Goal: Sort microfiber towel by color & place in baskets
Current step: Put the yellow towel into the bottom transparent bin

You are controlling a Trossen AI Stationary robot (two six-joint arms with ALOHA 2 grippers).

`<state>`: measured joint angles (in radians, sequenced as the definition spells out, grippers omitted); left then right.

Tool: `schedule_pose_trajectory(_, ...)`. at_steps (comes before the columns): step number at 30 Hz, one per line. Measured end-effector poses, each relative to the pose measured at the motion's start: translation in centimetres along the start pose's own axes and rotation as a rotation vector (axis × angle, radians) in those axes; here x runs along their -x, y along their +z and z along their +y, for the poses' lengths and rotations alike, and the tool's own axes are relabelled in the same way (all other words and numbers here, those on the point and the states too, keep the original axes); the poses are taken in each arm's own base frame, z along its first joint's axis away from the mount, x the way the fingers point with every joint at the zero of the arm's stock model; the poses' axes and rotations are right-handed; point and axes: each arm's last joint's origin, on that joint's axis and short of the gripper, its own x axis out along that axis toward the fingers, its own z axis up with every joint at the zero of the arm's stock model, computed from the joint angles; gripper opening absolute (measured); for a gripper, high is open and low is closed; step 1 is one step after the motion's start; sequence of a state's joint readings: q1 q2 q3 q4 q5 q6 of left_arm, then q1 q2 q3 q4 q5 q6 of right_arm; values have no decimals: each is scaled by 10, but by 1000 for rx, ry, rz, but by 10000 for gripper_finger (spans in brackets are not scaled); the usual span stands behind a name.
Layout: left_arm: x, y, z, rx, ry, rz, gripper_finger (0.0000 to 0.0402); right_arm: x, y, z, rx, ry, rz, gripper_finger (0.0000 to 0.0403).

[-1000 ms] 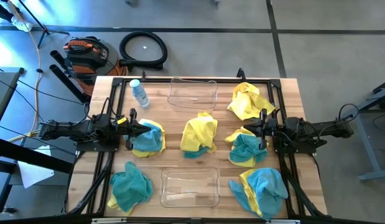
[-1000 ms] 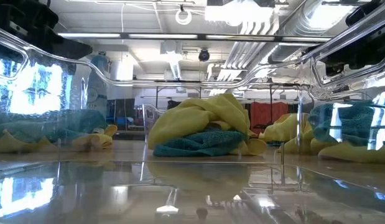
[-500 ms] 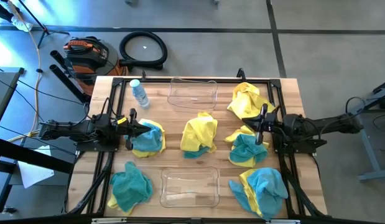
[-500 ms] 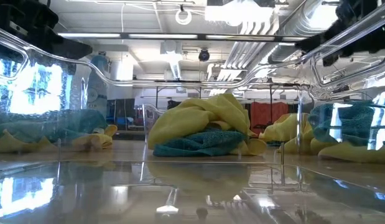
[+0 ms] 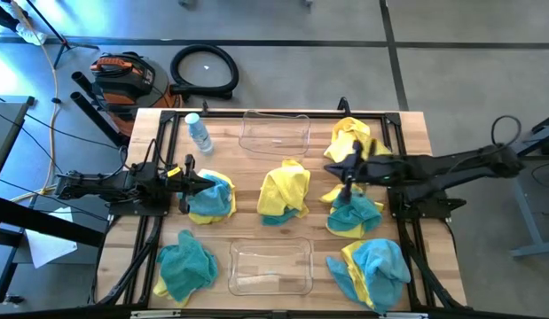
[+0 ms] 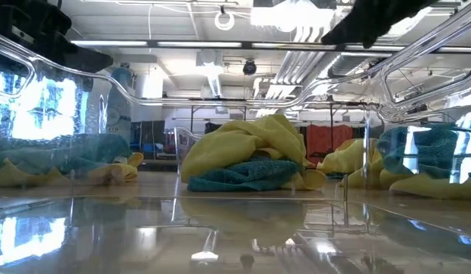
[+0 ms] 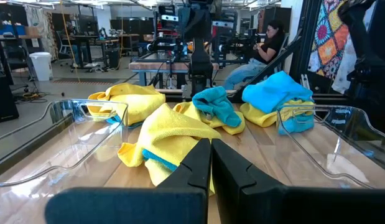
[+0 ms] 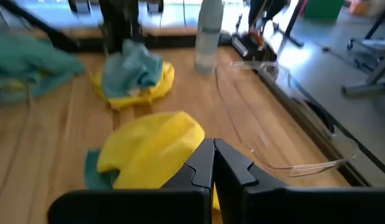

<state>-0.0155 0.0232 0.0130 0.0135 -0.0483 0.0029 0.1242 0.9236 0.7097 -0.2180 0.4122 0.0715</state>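
Note:
Yellow and teal microfiber towels lie in several piles on the wooden table: a centre pile [image 5: 285,189], a yellow one at the far right [image 5: 352,140], a teal-topped one at the right [image 5: 354,213], others at the near right [image 5: 373,270], near left [image 5: 185,270] and left [image 5: 214,197]. Two clear baskets stand at the far edge [image 5: 276,133] and the near edge [image 5: 270,266]. My right gripper [image 5: 334,168] is shut and hangs above the table between the centre pile and the right piles, slanting down toward the centre pile's yellow towel [image 8: 152,149]. My left gripper [image 5: 203,182] is shut, level, by the left pile.
A small clear water bottle [image 5: 199,133] stands at the far left of the table. Black frame rails [image 5: 394,230] run along the left and right sides. Beyond the table's far edge lie a hose coil [image 5: 204,69] and a vacuum [image 5: 123,75].
My right gripper has risen from its low place at the table's right side and gone toward the table's middle, tipping its fingers downward; it has stayed shut. The towels and baskets lie as before.

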Motion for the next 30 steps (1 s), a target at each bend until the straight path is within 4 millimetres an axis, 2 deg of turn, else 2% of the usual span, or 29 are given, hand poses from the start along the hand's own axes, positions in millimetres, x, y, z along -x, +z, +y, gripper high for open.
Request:
schedule_pose_trajectory(10,0,0,0,0,0,0,0,-67,23,29,67,-23,207,10)
schedule_pose_trajectory(18,0,0,0,0,0,0,0,-118,49,33,86,-79,364,76)
schedule_pose_trajectory(22,0,0,0,0,0,0,0,-142,58,32,75,-36,437,102)
schedule_pose_trajectory(30,0,0,0,0,0,0,0,-185,50,34,134,-12,638,129)
